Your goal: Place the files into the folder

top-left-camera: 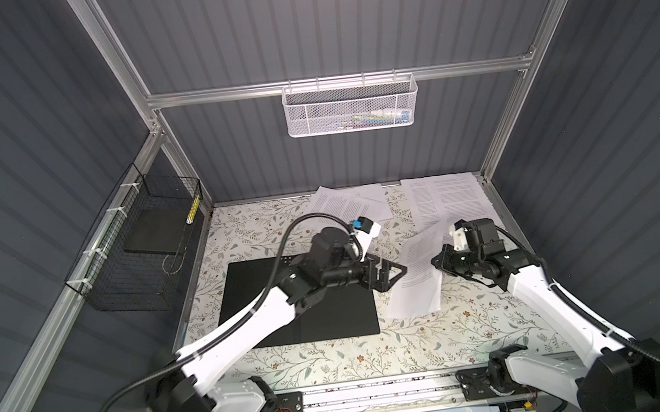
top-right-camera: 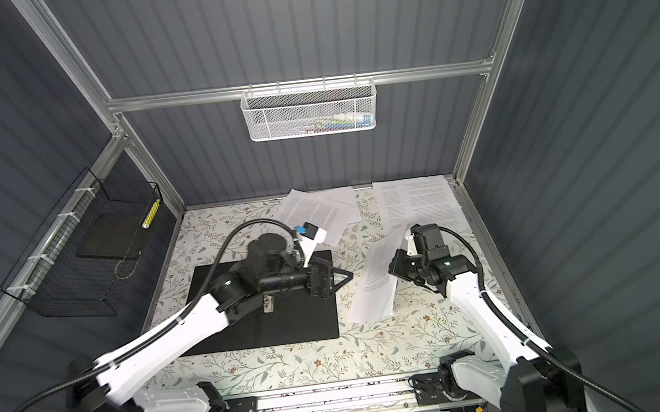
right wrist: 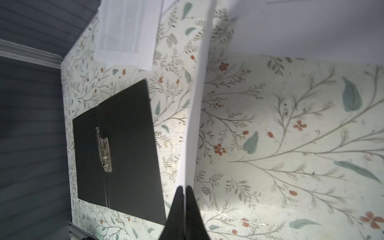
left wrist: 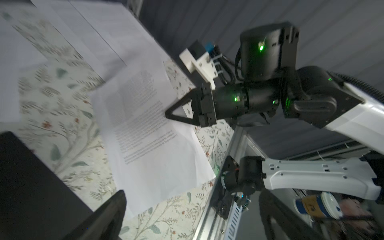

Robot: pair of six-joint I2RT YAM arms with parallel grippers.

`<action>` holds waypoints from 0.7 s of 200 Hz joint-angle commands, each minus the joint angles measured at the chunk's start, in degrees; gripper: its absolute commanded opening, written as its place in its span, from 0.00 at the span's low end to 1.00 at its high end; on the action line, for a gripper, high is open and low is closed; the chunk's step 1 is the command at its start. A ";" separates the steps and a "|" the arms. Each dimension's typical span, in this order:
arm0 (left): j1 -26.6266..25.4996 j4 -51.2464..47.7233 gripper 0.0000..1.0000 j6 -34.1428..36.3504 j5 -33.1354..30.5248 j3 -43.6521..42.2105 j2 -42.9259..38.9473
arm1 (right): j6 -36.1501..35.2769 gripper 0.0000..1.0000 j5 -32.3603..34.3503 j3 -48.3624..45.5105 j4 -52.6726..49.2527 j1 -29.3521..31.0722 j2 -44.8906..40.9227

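The black folder (top-left-camera: pixel 332 319) (top-right-camera: pixel 282 320) (right wrist: pixel 124 145) lies open and flat on the flowered table, its metal clip (right wrist: pixel 105 149) showing along the spine. My right gripper (top-left-camera: pixel 436 262) (top-right-camera: pixel 394 269) (left wrist: pixel 168 115) (right wrist: pixel 184 188) is shut on the edge of one of the files, a printed white sheet (top-left-camera: pixel 415 281) (top-right-camera: pixel 374 286) (left wrist: pixel 149 135) (right wrist: pixel 193 104) raised just right of the folder. My left gripper (top-left-camera: pixel 393 271) (top-right-camera: pixel 340 277) (left wrist: pixel 187 214) hovers open over the folder's right edge, pointing at that sheet and holding nothing. More files (top-left-camera: pixel 345 205) (top-left-camera: pixel 444 197) lie at the back of the table.
A black wire basket (top-left-camera: pixel 119 287) on the left wall holds a dark grey slab (top-left-camera: pixel 152 236). A white mesh basket (top-left-camera: pixel 351 106) hangs on the back wall. An aluminium rail (top-left-camera: pixel 381 389) runs along the table's front edge between the arm bases.
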 commanded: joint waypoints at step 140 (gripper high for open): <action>-0.08 -23.38 1.00 4.34 -56.17 -18.69 -33.26 | 8.39 0.00 -7.31 37.74 9.95 26.89 31.00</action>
